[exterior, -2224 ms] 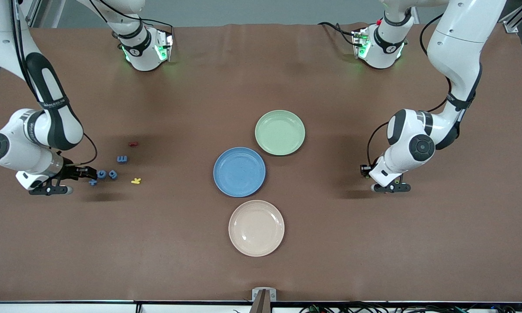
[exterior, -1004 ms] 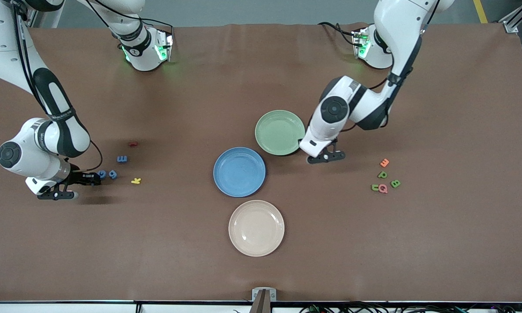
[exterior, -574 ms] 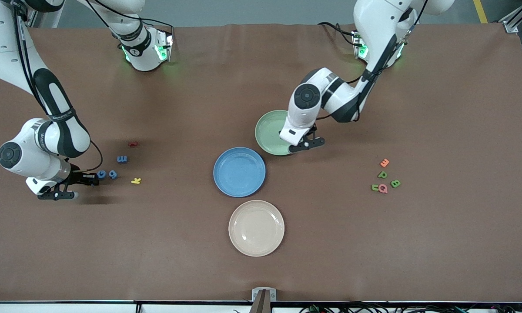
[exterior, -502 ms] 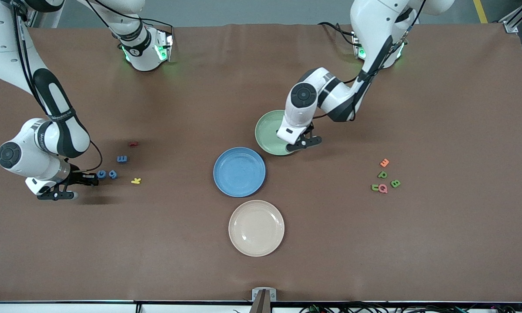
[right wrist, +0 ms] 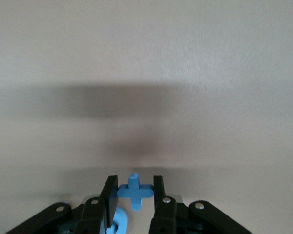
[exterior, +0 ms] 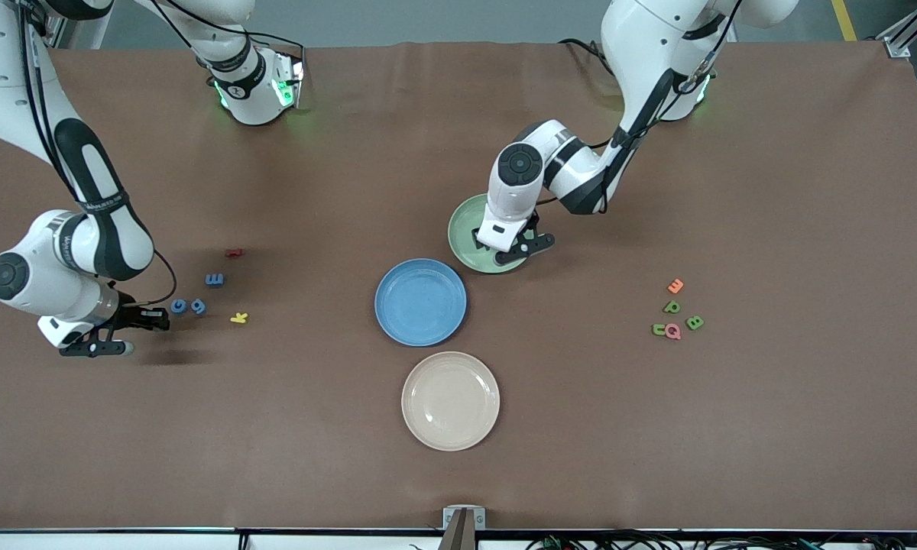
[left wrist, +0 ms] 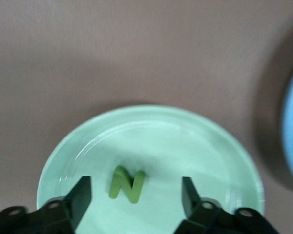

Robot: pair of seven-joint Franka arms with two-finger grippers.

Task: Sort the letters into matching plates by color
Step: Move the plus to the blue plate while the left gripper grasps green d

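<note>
front view: the green plate (exterior: 464, 229) served as landmark. the left gripper (exterior: 504, 248) stood over its middle. the blue plate (exterior: 420, 302) lay just beside the green plate, nearer the camera, and the beige plate (exterior: 450, 400) lay nearer still. green p (exterior: 671, 307), b (exterior: 695, 322) and c (exterior: 659, 330) lay well apart from the green plate toward the left arm's end, beside an orange letter (exterior: 675, 286) and a pink letter (exterior: 672, 331). blue e (exterior: 214, 280), g (exterior: 178, 306) and 9 (exterior: 198, 307) lay well apart toward the right arm's end, with a red letter (exterior: 234, 252) and a yellow letter (exterior: 238, 317) near them. the right gripper (exterior: 141, 319) hung beside the g.

left wrist view: fingers (left wrist: 80, 197) were spread wide; the green n (left wrist: 126, 184) lay free between them in the green plate (left wrist: 219, 146).

right wrist view: fingers (right wrist: 110, 195) were clamped on the blue plus (right wrist: 134, 191), above the table (right wrist: 146, 73).
</note>
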